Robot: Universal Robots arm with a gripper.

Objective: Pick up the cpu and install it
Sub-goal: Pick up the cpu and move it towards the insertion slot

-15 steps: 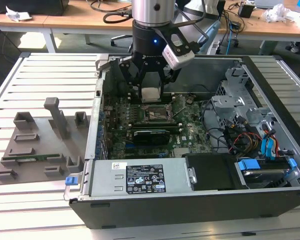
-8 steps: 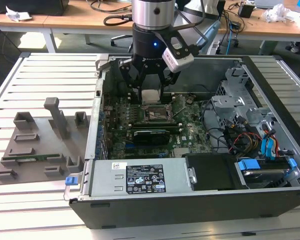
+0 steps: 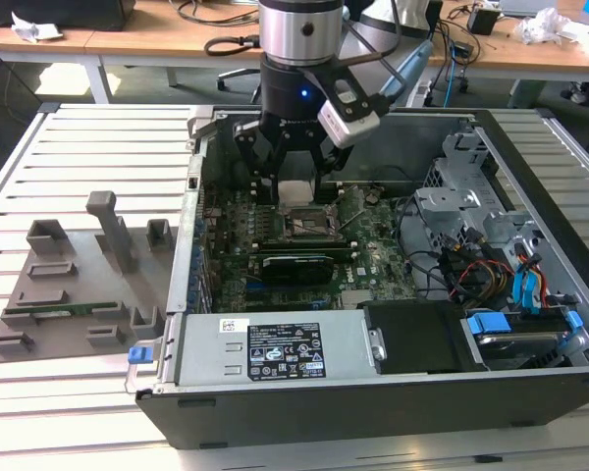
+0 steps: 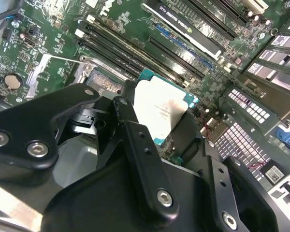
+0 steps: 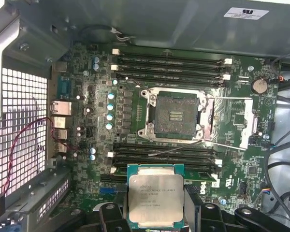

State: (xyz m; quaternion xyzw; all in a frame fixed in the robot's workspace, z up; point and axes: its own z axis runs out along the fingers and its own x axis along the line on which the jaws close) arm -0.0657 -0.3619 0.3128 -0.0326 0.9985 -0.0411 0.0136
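Note:
The cpu (image 5: 154,195), a square chip with a silver-grey top plate and a green rim, hangs level above the motherboard with my gripper (image 5: 157,216) shut on its two opposite edges. The open dark socket (image 5: 176,116) with its metal frame lies bare a short way beyond the chip, between the rows of memory slots. In the second wrist view the cpu (image 4: 159,108) sits tilted between the black fingers (image 4: 130,135). In the exterior view my gripper (image 3: 294,186) hovers inside the computer case, the pale cpu (image 3: 296,192) just above and behind the socket (image 3: 309,225).
The open computer case (image 3: 373,402) walls in the board. A drive cage with cables (image 3: 491,245) fills the exterior view's right, a power supply (image 3: 275,348) the front. A grey fixture tray (image 3: 69,294) lies on the slatted table at the exterior view's left.

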